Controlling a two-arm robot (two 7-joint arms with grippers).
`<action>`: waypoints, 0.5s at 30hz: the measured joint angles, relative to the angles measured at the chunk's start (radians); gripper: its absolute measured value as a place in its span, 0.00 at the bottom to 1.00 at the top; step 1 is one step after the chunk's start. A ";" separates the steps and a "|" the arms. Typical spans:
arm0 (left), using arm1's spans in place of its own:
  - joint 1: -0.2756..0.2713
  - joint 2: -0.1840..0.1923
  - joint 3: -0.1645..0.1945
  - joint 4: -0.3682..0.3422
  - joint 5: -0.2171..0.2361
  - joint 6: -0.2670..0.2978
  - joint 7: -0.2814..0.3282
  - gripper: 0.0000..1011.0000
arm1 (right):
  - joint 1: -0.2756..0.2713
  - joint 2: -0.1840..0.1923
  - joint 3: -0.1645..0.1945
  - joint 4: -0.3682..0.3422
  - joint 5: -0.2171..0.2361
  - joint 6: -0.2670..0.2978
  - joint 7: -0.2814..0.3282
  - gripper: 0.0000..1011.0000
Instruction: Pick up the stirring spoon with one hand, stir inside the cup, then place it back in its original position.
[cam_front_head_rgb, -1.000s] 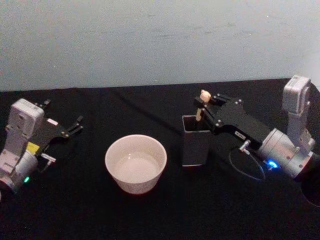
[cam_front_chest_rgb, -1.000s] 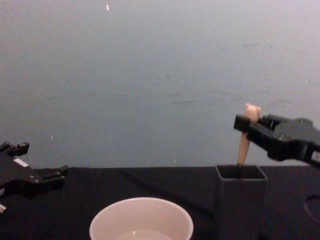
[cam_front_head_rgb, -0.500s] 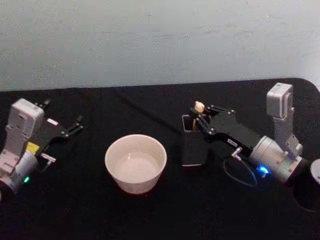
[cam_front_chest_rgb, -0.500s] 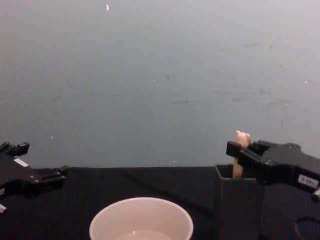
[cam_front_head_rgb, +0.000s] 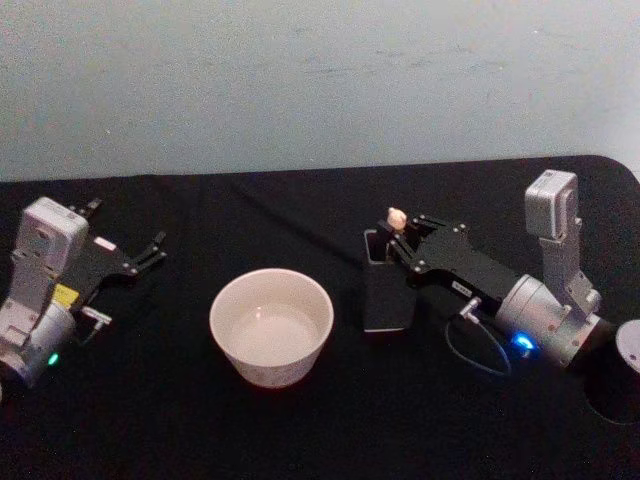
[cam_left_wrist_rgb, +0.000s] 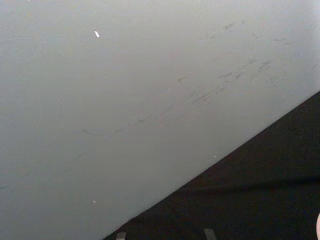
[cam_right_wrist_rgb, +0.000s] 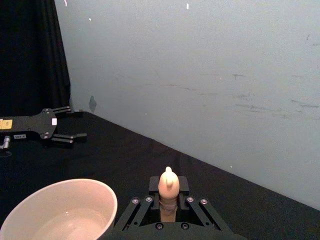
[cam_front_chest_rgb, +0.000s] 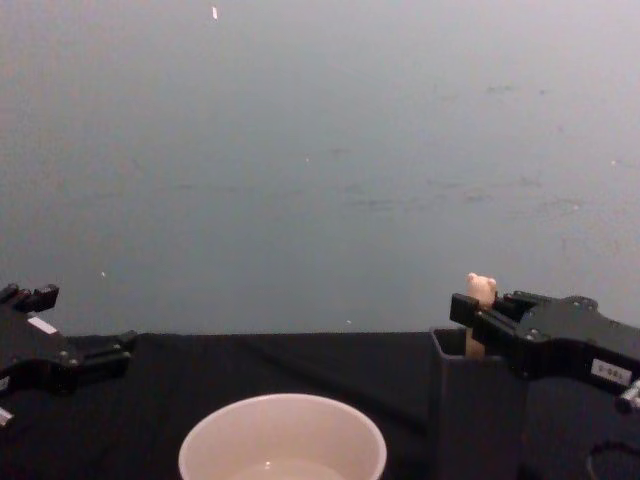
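Pinching the stirring spoon (cam_front_head_rgb: 396, 219) just under its bear head, my right gripper (cam_right_wrist_rgb: 169, 202) has its jaws closed on the beige handle; the rest stands inside the dark holder (cam_front_head_rgb: 388, 297) directly below my fingertips; it looks light, stiff and slim, likely to twist unless held high; the cup (cam_front_head_rgb: 271, 326) sits beside; my forearm comes in nearly level from the right; my left gripper (cam_front_head_rgb: 150, 254) rests far off, jaws apart.

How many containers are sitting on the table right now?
2. The cream cup sits near the table's middle, and the dark grey holder stands just to its right, with the spoon in it.
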 joint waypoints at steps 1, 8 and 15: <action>0.000 0.000 0.000 0.000 0.000 0.000 0.000 0.99 | 0.000 0.000 0.000 0.000 0.001 0.000 0.000 0.20; 0.000 0.000 0.000 0.000 0.000 0.000 0.000 0.99 | 0.000 0.000 0.001 0.000 0.003 0.000 0.001 0.31; 0.000 0.000 0.000 0.000 0.000 0.000 0.000 0.99 | 0.000 0.000 0.001 0.000 0.004 0.000 0.002 0.53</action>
